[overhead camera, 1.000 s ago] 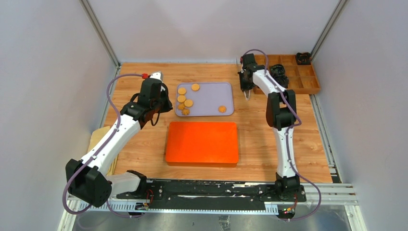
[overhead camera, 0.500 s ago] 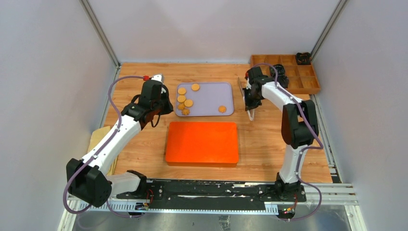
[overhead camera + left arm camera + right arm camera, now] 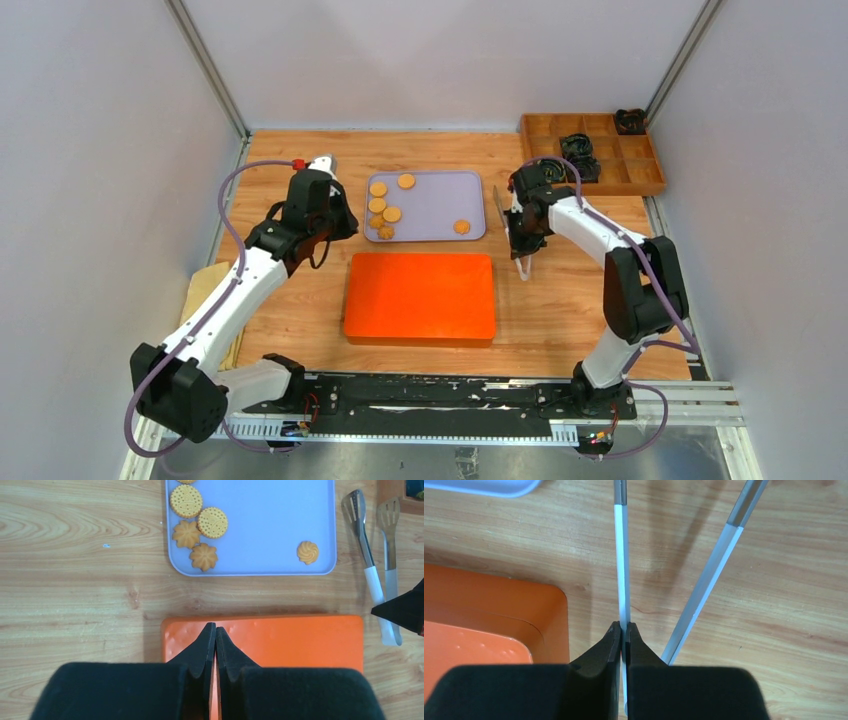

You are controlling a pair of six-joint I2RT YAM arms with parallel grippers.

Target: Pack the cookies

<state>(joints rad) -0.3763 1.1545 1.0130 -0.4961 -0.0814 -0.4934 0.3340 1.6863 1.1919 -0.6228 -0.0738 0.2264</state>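
Lying on a lavender tray (image 3: 430, 190) just beyond the far edge of the orange box (image 3: 420, 297), the cookies (image 3: 392, 214) were seen as seven golden shapes. Six were clustered toward the tray's left end, above the box's far left corner, and one (image 3: 308, 552) was set apart near the tray's near right corner. Most of the tray floor between them was left bare. A narrow strip of bare wooden table (image 3: 290, 300) was shown between the tray's near rim and the box's far edge; the two did not touch. Wider bare wood was shown to the left and to the right of the box. The tongs (image 3: 515, 235) were placed just past the box's far right corner, beside the tray's right rim, their heads pointed away from the box. The right gripper (image 3: 623, 630) was closed tight on one white arm of the tongs, the other arm splayed free to the side; whether the tongs rested on the wood could not be told. The left gripper (image 3: 215, 632) was held above the box's far left edge, its fingers pressed together with nothing between them. A wooden compartment organiser (image 3: 600, 150) was set well beyond the box, at the table's far right corner.
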